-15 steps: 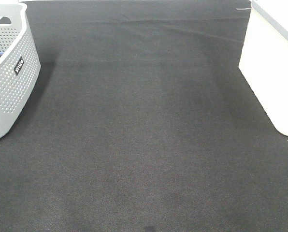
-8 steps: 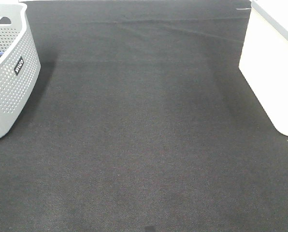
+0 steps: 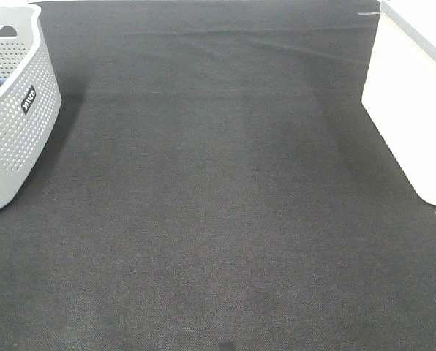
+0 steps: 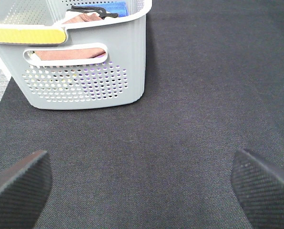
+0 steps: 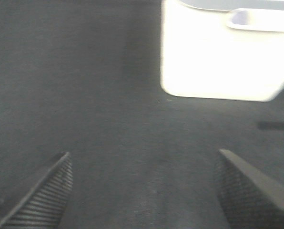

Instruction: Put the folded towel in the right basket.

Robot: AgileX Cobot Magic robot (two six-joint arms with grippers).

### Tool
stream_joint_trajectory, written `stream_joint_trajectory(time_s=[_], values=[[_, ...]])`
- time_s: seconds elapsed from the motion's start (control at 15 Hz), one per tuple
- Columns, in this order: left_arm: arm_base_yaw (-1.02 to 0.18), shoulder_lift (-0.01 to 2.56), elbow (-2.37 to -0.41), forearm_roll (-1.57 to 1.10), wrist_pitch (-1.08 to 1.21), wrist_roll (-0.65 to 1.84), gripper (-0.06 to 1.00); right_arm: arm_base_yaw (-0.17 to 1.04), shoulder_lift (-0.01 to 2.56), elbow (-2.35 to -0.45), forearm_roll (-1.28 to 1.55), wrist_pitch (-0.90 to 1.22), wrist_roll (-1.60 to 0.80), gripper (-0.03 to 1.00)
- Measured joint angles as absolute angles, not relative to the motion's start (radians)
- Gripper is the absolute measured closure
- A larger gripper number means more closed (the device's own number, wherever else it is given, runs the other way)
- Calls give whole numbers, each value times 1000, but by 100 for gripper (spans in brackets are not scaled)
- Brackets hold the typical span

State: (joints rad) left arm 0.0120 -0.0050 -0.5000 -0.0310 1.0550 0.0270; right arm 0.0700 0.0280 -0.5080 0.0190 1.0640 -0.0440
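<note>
The folded towel shows in the left wrist view. The right basket (image 3: 412, 102), cream-white with a grey-edged rim, stands at the right edge of the dark cloth; it also shows in the right wrist view (image 5: 223, 52), a short way ahead of my right gripper (image 5: 144, 191). That gripper is open and empty over bare cloth, its fingers (image 5: 42, 195) spread wide. My left gripper (image 4: 142, 186) is open and empty too, with its fingers (image 4: 18, 183) far apart over the cloth. Neither arm shows in the exterior high view.
A grey perforated basket (image 3: 13, 117) with a dark label stands at the left edge; the left wrist view shows it (image 4: 85, 62) holding reddish-brown cloth, a blue item and a yellow strip on its rim. The dark cloth (image 3: 218, 205) covers the table between the baskets.
</note>
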Motion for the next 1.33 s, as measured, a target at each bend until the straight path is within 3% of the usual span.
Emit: stream_joint_trajectory(time_s=[1.33], values=[[12,-5,-500,-31,1055,27,-3,37,-7,-505,19,1063,-44,20]])
